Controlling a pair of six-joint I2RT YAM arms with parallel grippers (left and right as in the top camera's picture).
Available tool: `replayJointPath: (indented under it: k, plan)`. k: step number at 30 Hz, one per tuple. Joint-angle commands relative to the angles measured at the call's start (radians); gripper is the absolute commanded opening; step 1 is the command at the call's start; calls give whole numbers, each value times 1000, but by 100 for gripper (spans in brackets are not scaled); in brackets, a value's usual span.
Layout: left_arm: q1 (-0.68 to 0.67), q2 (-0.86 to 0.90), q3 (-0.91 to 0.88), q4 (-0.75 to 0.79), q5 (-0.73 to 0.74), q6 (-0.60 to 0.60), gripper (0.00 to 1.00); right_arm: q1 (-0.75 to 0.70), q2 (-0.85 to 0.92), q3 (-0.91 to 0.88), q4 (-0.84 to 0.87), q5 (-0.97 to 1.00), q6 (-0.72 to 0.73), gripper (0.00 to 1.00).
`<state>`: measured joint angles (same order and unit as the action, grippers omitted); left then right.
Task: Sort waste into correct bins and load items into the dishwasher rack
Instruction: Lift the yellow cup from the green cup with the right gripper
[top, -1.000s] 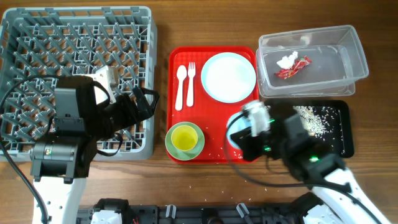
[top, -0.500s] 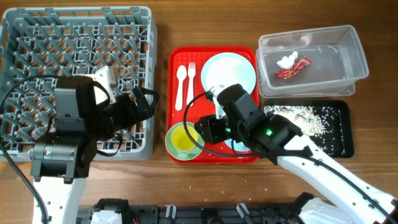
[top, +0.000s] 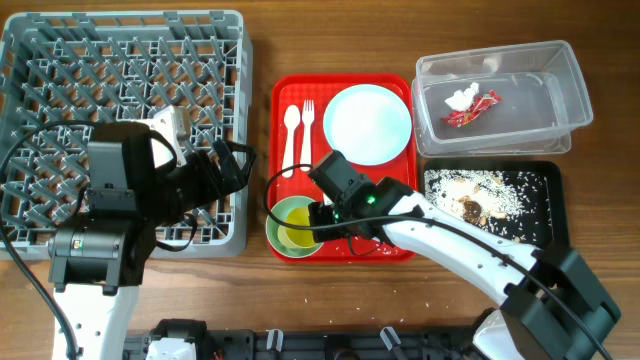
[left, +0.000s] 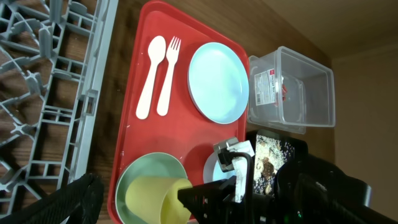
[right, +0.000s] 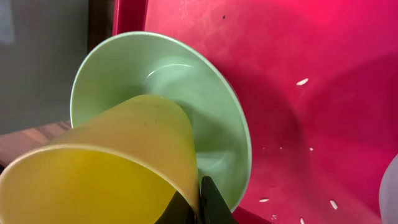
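My right gripper (top: 316, 214) is shut on the rim of the yellow cup (right: 112, 168), one finger inside and one outside (right: 198, 196). The cup tilts inside the mint-green bowl (top: 283, 212) at the red tray's front left. The pale blue plate (top: 367, 123), white spoon (top: 290, 140) and fork (top: 306, 135) lie on the tray. The pale blue bowl (left: 217, 173) shows beside my right arm in the left wrist view. The clear tub (top: 560, 95) holds the red wrapper (top: 470, 112) and tissue wad (top: 458, 98). The black tray (top: 545, 215) holds food scraps (top: 470, 205). My left gripper (top: 228, 165) is open and empty at the grey rack's (top: 120, 80) right front.
The red serving tray (top: 345, 180) sits between the rack and the two bins. A few rice grains lie on the tray and on the wooden table in front. My right arm stretches across the tray's front right corner.
My right arm swung left from the black tray across the red tray and closed on the yellow cup. Food scraps now show in the black tray. The left arm has not moved.
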<state>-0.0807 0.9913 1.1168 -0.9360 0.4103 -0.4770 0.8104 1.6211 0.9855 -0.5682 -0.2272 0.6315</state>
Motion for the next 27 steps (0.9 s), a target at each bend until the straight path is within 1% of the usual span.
replayJointPath:
  k: [1, 3, 4, 5, 6, 7, 8, 9, 10, 11, 12, 15, 17, 19, 22, 24, 26, 27]
  plan:
    - [-1, -2, 15, 3, 8, -2, 100, -52, -96, 30, -9, -34, 0, 4]
    - [-1, -2, 15, 3, 9, -2, 100, -178, -203, 30, -28, -198, -26, 4]
    - [-1, -2, 15, 3, 22, -2, 100, -279, -269, 30, -16, -336, -82, 4]
    - [-1, -2, 15, 4, 40, -2, 100, -407, -330, 30, 12, -549, -174, 4]
    - [-1, -2, 15, 9, 61, -2, 100, -475, -355, 30, 35, -692, -230, 4]
    - [-1, 0, 15, 34, 156, -1, 100, -551, -372, 30, 58, -840, -277, 4]
    - [-1, 16, 15, 140, 471, 26, 100, -605, -373, 30, 67, -961, -332, 4]
    - [-1, 40, 15, 269, 724, 20, 96, -624, -372, 30, 84, -1045, -374, 4]
    - [-1, 62, 15, 379, 895, -21, 91, -631, -372, 30, 122, -1133, -397, 4]
    - [-1, 97, 15, 516, 1060, -95, 90, -630, -371, 30, 229, -1211, -334, 4]
    - [-1, 113, 15, 548, 1106, -116, 87, -629, -371, 30, 274, -1212, -290, 4]
    - [-21, 137, 15, 552, 1145, -113, 86, -626, -370, 30, 460, -1211, -141, 4]
    - [-64, 137, 15, 556, 1144, -111, 86, -606, -368, 30, 600, -1194, -28, 4]
    - [-104, 137, 15, 556, 1110, -107, 86, -550, -368, 30, 711, -1144, 55, 4]
    - [-120, 137, 15, 555, 1095, -107, 84, -488, -368, 30, 718, -1070, 65, 4]
    - [-120, 137, 15, 555, 1077, -107, 84, -463, -368, 30, 744, -1082, 68, 4]
    - [-120, 137, 15, 554, 1079, -107, 84, -487, -369, 30, 777, -1092, 87, 4]
    - [-120, 137, 15, 550, 1081, -107, 84, -510, -369, 30, 825, -1120, 117, 4]
